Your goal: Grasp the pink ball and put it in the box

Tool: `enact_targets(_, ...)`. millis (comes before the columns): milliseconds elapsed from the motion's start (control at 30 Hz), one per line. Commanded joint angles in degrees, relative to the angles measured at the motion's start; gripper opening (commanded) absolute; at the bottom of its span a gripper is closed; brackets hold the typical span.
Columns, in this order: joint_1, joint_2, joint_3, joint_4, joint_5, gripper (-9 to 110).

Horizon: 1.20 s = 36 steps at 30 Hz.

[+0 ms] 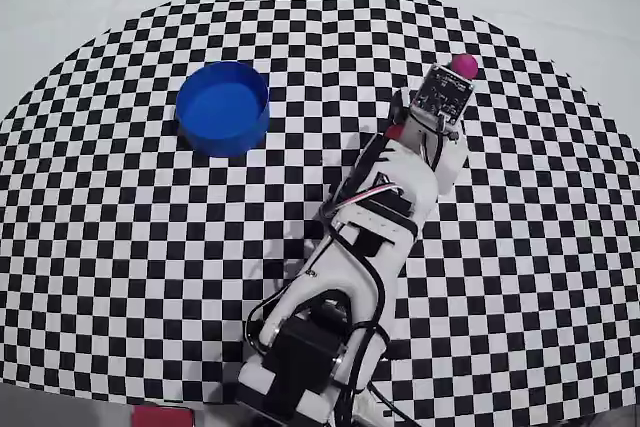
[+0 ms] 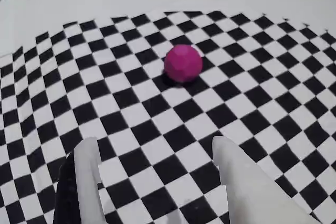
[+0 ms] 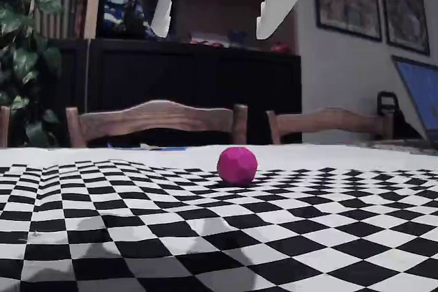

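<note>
Wrist view: my gripper [image 2: 157,166] hangs with jaws spread wide and empty at bottom; the pink ball [image 2: 183,63] lies upper centre, on the checkered cloth [image 2: 131,114].

The pink ball [image 1: 465,66], a small magenta sphere, rests on the checkered tabletop [image 1: 150,247] near its far right edge in the overhead view. The box [image 1: 223,107], a round blue low-walled tub, stands upright and empty toward the far left, well apart.
</note>
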<state>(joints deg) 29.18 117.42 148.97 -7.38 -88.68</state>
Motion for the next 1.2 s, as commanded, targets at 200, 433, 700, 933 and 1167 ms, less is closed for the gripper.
enact_targets(200,-0.79,-1.58,-2.55,-0.97,0.7,25)
enact_targets(433,-1.58,-6.33,-5.54,-0.26,0.7,24)
enact_targets(700,-1.67,-13.01,-12.74,1.49,0.7,25)
enact_targets(933,-1.67,-16.08,-16.17,2.37,0.7,25)
enact_targets(1167,-0.7,-18.9,-18.81,2.37,0.7,25)
